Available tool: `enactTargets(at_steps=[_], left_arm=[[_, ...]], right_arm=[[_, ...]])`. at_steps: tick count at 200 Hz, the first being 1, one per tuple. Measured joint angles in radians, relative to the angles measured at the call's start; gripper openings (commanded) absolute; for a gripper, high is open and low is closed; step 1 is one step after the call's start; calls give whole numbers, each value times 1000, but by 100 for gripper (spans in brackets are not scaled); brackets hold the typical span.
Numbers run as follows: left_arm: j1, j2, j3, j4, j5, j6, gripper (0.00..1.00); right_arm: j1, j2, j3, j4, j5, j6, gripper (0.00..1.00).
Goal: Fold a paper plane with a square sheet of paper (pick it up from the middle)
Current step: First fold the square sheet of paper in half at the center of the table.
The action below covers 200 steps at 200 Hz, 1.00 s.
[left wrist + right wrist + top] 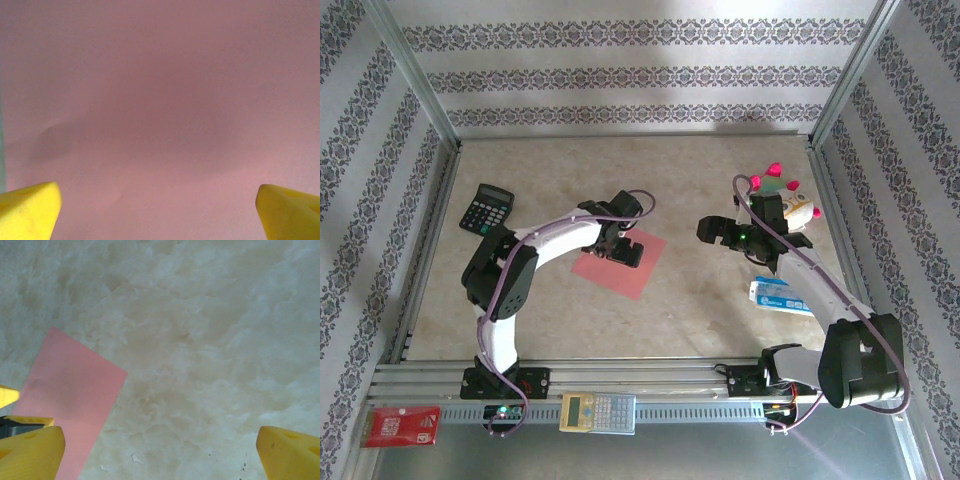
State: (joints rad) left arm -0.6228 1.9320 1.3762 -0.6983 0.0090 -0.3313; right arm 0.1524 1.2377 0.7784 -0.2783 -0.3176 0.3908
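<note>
The square sheet of paper (620, 264) lies flat and unfolded on the marbled tabletop (700, 180), a little left of centre and turned so that one corner points toward the arms' bases. In the left wrist view its salmon-pink surface is plain, with a faint crease near the left edge.

The left fingers (30, 212) hover directly over the sheet's middle, set wide apart; the two yellow tips sit at the lower corners of that view with bare paper between them, and nothing is clamped. The left arm (555, 240) curves in over the sheet from the near left.

The right fingers (31, 454) are also spread apart and hold nothing. They hang above bare tabletop just to the right of the sheet, whose nearest corner shows at the left of the right wrist view. The right arm (805, 275) reaches in from the near right.

A black calculator (485, 208) lies at the far left and a pink-and-white plush toy (790, 198) at the far right behind the right arm. A blue-and-white box (782, 295) rests beside that arm. On the near rail (700, 412) lie a red card (402, 425) and a beige calculator (597, 411).
</note>
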Motion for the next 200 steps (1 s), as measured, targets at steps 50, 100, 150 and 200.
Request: enactTargets(at_steps=[50, 100, 150, 200], left_arm=[[0, 113, 136, -99, 31, 42, 100], [0, 156, 182, -145, 44, 44, 100], [0, 179, 187, -156, 45, 44, 100], [1, 184, 191, -157, 51, 44, 100]], right_arm=[[0, 0, -3, 38, 3, 0, 98], [0, 0, -17, 51, 3, 0, 98], [0, 0, -17, 52, 2, 0, 98], [0, 0, -18, 52, 2, 1, 98]])
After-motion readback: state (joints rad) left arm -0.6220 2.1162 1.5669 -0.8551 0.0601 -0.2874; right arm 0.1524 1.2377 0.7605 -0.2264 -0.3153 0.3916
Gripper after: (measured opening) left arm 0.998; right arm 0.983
